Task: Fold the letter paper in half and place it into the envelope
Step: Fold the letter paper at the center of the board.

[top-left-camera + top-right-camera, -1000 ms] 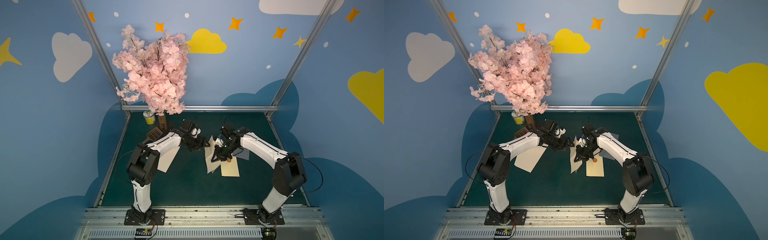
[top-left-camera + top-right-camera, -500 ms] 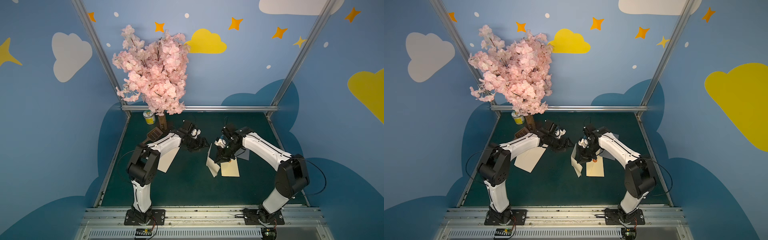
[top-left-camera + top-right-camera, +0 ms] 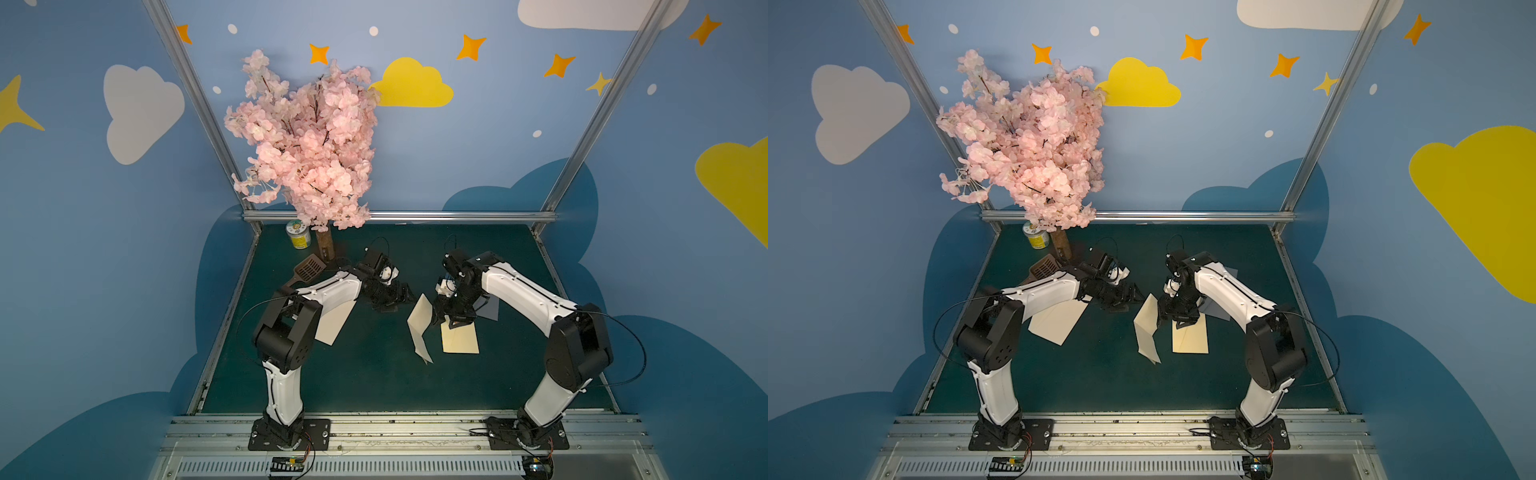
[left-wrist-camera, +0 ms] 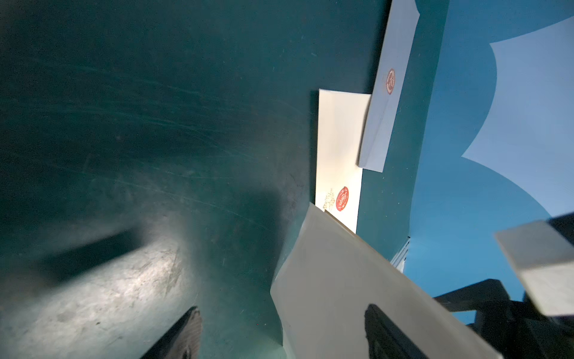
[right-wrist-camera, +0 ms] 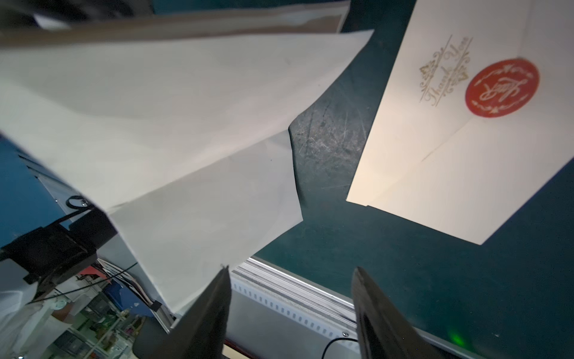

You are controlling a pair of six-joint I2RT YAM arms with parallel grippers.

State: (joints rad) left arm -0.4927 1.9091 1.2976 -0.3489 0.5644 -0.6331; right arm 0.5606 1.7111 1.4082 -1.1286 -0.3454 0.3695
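We see the left arm [image 3: 328,291] and the right arm [image 3: 521,291], each built of glossy white shells between matte black joint housings. A thin black cable [image 3: 237,330] loops out beside each. Both stand on black base plates [image 3: 318,428] held by silver screws. The left gripper [image 4: 282,310] and right gripper [image 5: 291,270] carry dark tapering fingers.

in both top views the right gripper [image 3: 455,322] covers the top of the envelope [image 3: 460,345], the right arm [image 3: 523,291] hides most of a grey envelope [image 3: 491,311], and the left arm [image 3: 328,291] hides part of a sheet [image 3: 332,328]. in the right wrist view the paper [image 5: 174,130] is blurred along one edge and runs off the frame.
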